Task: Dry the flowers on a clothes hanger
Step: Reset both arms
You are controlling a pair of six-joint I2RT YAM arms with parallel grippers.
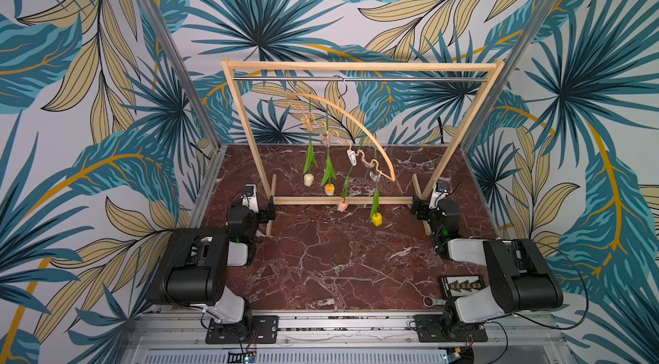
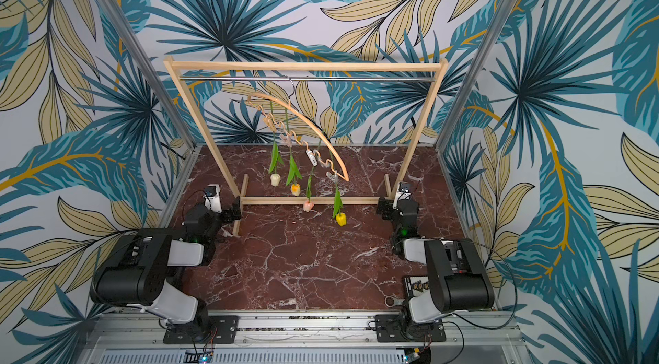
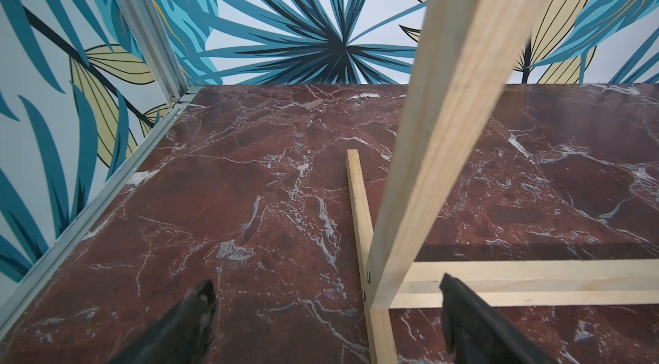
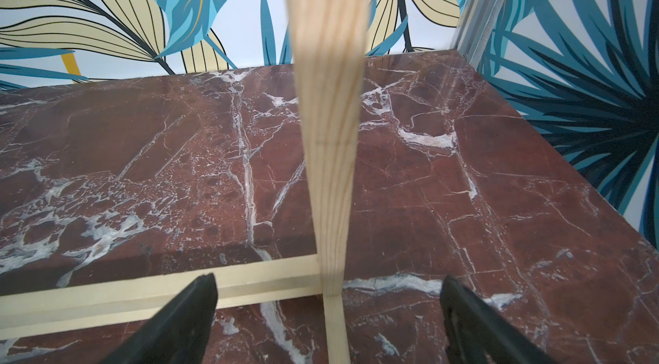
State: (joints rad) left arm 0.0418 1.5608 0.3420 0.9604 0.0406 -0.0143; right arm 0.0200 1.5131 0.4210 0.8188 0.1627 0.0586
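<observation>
One red-brown, white-veined marble tabletop [image 1: 321, 255] carries a large rectangular pale-wood rack frame [image 1: 356, 66] with a horizontal metal rail [image 1: 410, 79] under its top bar. From that rail, by its metal hook, hangs the light wooden clothes hanger [image 1: 356, 116], with an arched top and a wavy lower bar. In both top views it runs slantwise, the end towards the right gripper lower in the picture; whether it is tilted or merely turned cannot be told. All four artificial tulips with thin green stems are up on the hanger, head down and clear of the tabletop: cream head [image 1: 308, 179], orange-yellow head [image 1: 330, 189], pink head [image 1: 342, 205], bright yellow head [image 1: 377, 219]. Each stem meets the wavy bar near a small peg clip [image 1: 352, 158]; the bite itself is too small to verify. The pink stem leans; the others hang roughly plumb. The left gripper [image 3: 326, 285] and right gripper [image 4: 328, 282] sit low at the rack's two feet, jaws spread wide and empty, with an upright standing before each gap. Assessment: hanging appears complete; at most, the pink stem's hold wants confirming.
</observation>
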